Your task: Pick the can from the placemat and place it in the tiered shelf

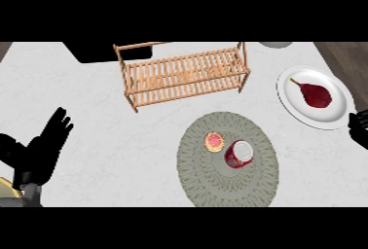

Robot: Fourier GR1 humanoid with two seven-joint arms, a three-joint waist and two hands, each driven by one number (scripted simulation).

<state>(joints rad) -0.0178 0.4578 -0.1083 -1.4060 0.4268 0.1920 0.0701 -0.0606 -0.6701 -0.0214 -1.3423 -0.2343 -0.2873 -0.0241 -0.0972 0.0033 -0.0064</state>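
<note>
A dark red can (239, 154) with a pale top lies on the round grey-green placemat (227, 185) at the counter's middle right. Beside it on the mat sits a small round pink-and-orange item (214, 141). The wooden slatted tiered shelf (185, 74) stands behind the mat, holding nothing. My left hand (45, 144) rests open at the left edge, fingers up, far from the can. Only a few fingers of my right hand (358, 127) show at the right edge, beside the white plate.
A white plate (291, 98) with a dark red pear-like piece (315, 94) lies at the right. A black object (97, 51) sits behind the shelf at the back left. A grey round thing (275, 44) peeks in at the top.
</note>
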